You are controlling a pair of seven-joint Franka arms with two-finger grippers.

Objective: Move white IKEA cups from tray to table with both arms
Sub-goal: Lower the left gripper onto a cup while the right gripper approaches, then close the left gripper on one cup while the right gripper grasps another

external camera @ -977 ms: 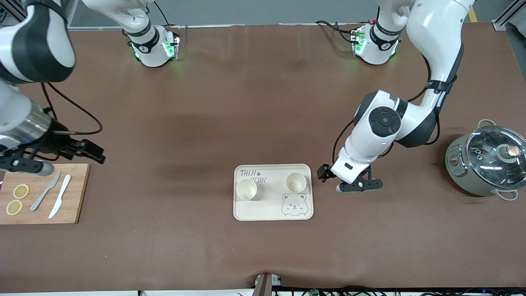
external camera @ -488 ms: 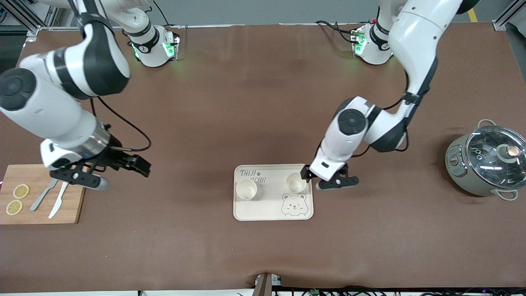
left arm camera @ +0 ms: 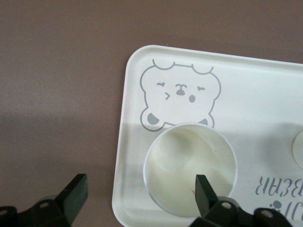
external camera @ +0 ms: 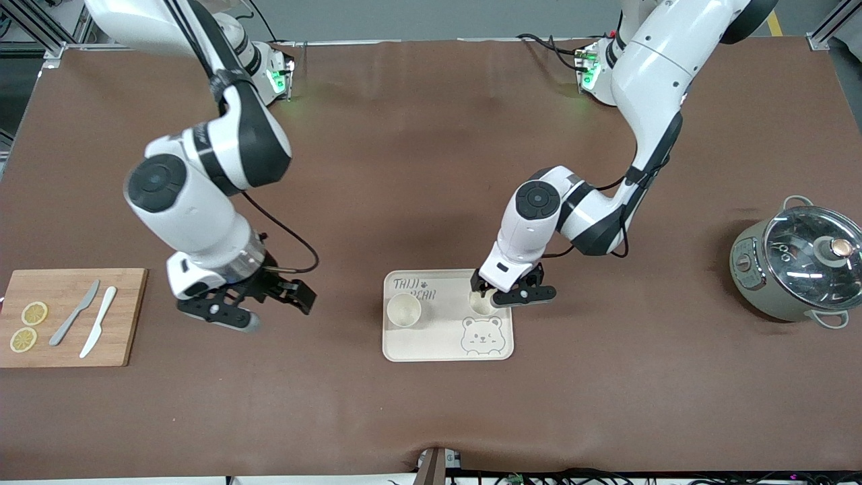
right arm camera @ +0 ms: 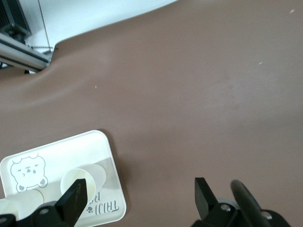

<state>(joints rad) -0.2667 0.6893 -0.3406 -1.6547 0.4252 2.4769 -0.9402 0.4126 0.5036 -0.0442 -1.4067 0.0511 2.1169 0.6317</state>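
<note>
Nearest the front camera we see the bear-printed tray [external camera: 448,350] lying flat on the brown table [external camera: 431,417], its bear drawing at the corner closest to that camera and toward the left arm's end. Both white IKEA cups stand upright on the tray, apart from each other: one cup [external camera: 403,310] toward the right arm's end, under the printed lettering, and the other cup [external camera: 481,304] just above the bear drawing. Our left gripper [external camera: 497,294] hangs over that second cup with its fingers spread wide; in the left wrist view one fingertip [left arm camera: 202,189] sits inside the cup's [left arm camera: 189,168] round rim and the other finger [left arm camera: 75,191] stands outside the tray's edge [left arm camera: 122,156], so nothing is gripped. Our right gripper [external camera: 250,311] hovers over bare table between the tray and the wooden cutting board [external camera: 124,316], jaws wide apart and empty. On the board lie two knives [external camera: 87,320] and two lemon slices [external camera: 28,327]. Toward the left arm's end, farther from the camera than the tray, stands the grey pot with glass lid [external camera: 798,259]. Farthest of all are the two arm bases [external camera: 266,77].
</note>
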